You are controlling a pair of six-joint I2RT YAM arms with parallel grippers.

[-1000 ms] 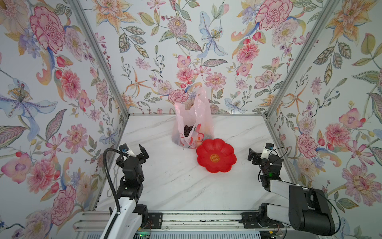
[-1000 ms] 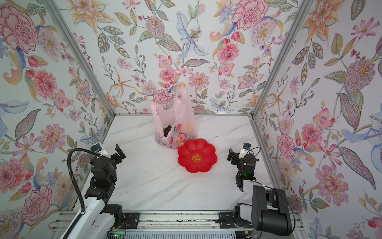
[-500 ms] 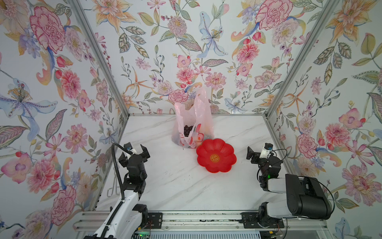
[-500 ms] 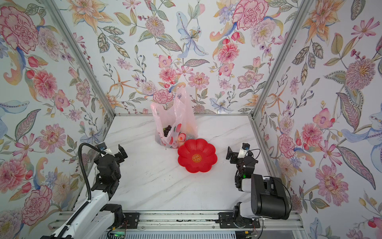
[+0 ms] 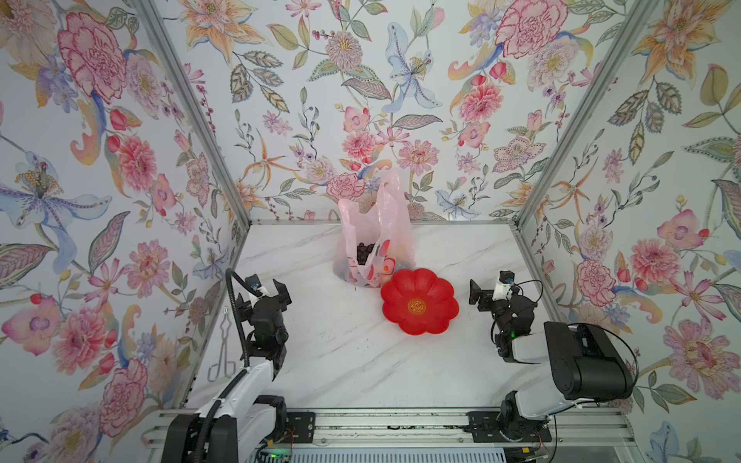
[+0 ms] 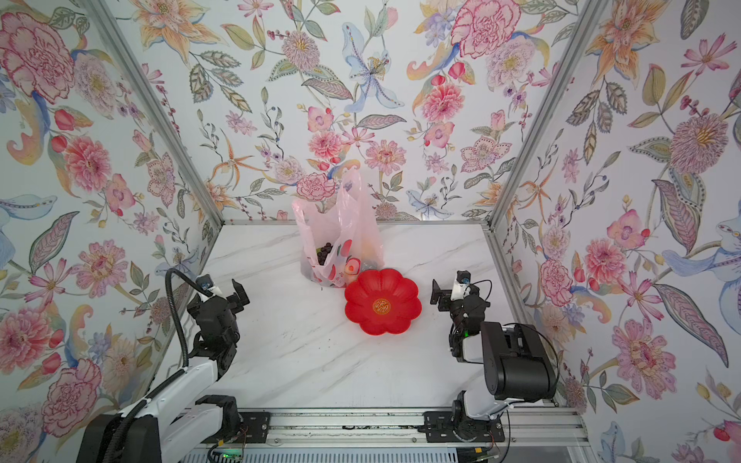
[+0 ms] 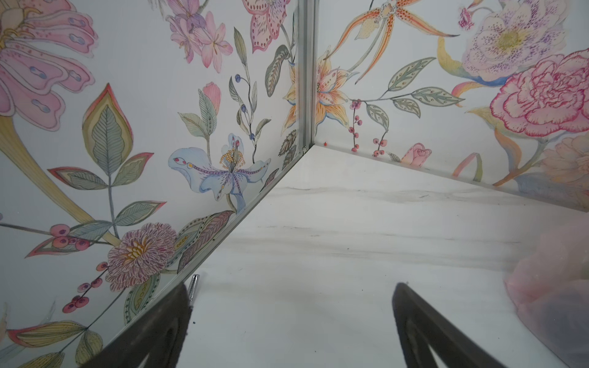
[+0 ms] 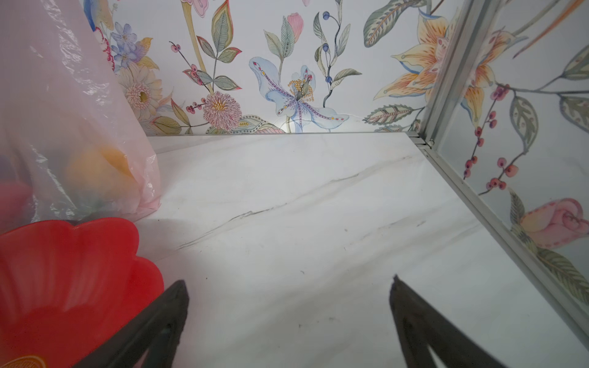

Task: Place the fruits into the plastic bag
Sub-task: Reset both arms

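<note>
With left gripper [image 5: 262, 292] and right gripper [image 5: 481, 294] both spread wide and empty, the plastic bag [image 5: 375, 224] stands ahead, between them, seemingly holding all the fruits [image 5: 364, 252] (film obscures the count), the red plate [image 5: 401, 320] just beside it bare: loading looks finished, next requiring only verification.

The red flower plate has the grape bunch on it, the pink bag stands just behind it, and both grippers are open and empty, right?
One thing is off: the red flower plate is bare. The grape bunch sits inside the pink bag, as both top views show. The bag does stand just behind the plate, and the left gripper and right gripper are open and empty.
</note>
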